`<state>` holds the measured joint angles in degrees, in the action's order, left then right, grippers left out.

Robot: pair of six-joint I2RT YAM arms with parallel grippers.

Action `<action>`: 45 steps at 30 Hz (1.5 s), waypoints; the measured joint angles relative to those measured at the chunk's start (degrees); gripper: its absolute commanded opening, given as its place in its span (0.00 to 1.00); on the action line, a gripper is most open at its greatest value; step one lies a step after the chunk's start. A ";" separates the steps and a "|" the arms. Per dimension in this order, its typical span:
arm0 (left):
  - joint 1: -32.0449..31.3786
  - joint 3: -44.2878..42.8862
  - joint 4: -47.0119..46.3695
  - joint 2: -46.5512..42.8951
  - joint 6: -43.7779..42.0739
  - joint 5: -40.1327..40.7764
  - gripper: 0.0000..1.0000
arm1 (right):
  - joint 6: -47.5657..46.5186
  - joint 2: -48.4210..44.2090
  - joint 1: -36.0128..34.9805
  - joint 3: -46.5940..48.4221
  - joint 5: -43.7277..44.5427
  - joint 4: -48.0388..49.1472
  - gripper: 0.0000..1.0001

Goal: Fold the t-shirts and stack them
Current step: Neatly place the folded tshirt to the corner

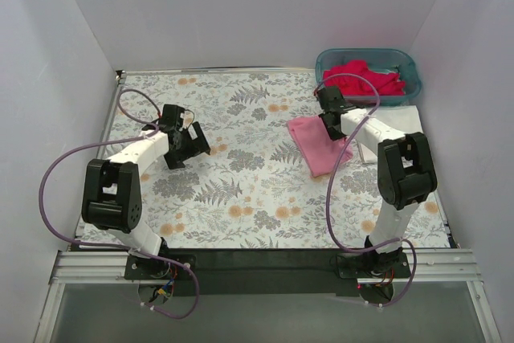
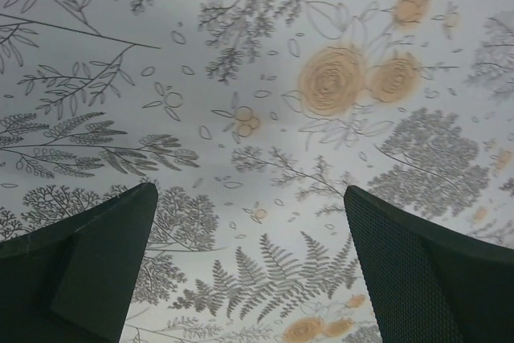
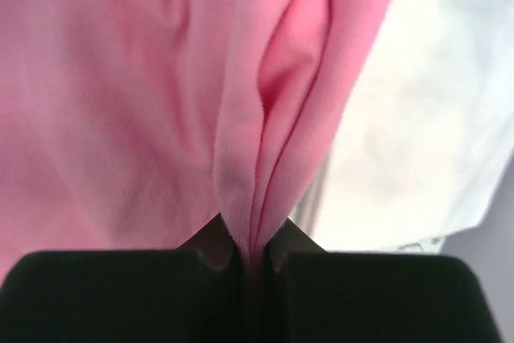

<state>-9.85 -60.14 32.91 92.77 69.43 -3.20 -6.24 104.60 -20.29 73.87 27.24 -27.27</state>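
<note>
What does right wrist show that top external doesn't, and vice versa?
Right wrist only: the right hand shut on a bunched fold of the light pink t-shirt. Top external only: the teal basket holding deep pink-red t-shirts, the left hand over the floral cloth. Both: the light pink t-shirt with the white t-shirt beside it.

Your overhead view looks down from the near edge over the worktop point(image 1: 265, 198) — wrist views sit close, the right against the light pink t-shirt point(image 3: 120, 102).
</note>
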 measured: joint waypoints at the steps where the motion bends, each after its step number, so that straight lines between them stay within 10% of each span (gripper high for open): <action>1: 0.66 1.51 -0.81 0.00 0.04 0.20 0.95 | -0.37 -0.04 0.94 0.44 1.05 -0.07 0.01; 45: 0.90 10.91 -15.65 -1.68 -0.48 3.82 0.93 | -4.26 -3.82 29.18 4.72 -1.05 2.73 0.01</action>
<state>-8.95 -49.23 17.26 91.09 68.95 0.62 -10.50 100.77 8.88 78.59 26.20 -24.53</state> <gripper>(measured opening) 0.931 0.084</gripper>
